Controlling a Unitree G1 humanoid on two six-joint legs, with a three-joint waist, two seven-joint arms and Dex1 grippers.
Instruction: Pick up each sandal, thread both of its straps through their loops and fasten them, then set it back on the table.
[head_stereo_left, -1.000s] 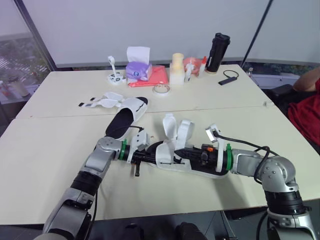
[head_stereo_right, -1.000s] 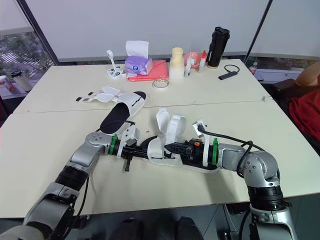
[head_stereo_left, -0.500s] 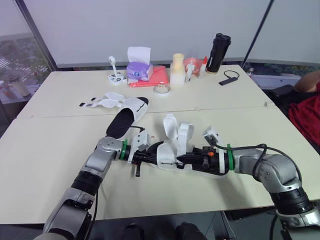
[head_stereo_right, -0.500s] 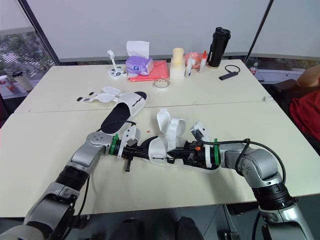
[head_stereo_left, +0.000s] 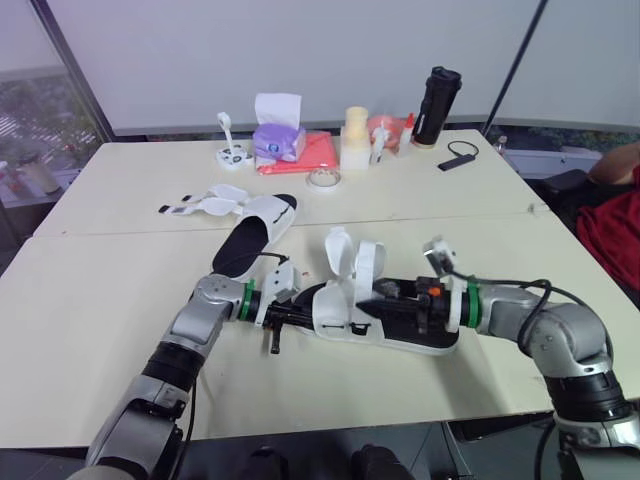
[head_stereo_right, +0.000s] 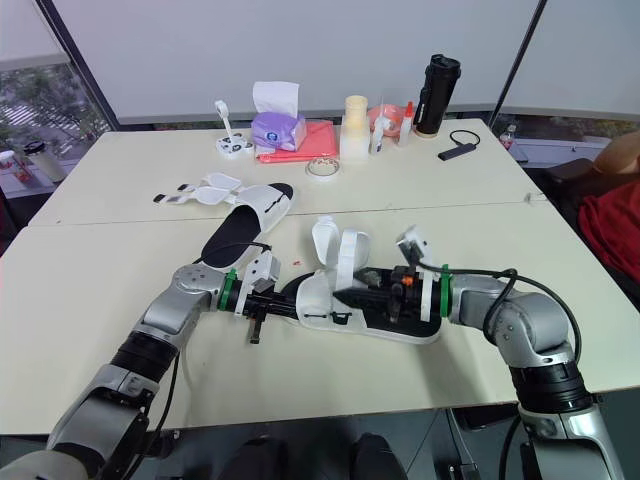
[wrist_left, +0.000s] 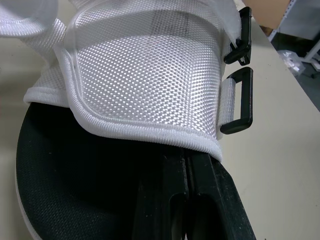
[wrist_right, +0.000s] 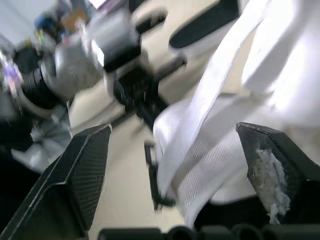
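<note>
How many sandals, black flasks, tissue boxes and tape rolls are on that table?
Sandals: 2, the near sandal and the far sandal
Black flask: 1
Tissue box: 1
Tape roll: 1
Total: 5

The table (head_stereo_left: 120, 300) was lit brightly and evenly by soft, diffuse light, daylight being admitted through the window (head_stereo_left: 40, 120) on the left. Faint, short shadows were cast beneath the sandal (head_stereo_left: 335, 305) and the bottle (head_stereo_left: 436, 105). In the left wrist view, the white mesh strap (wrist_left: 145, 75) was brightly lit and the black footbed (wrist_left: 75, 170) was left in deep shade.
</note>
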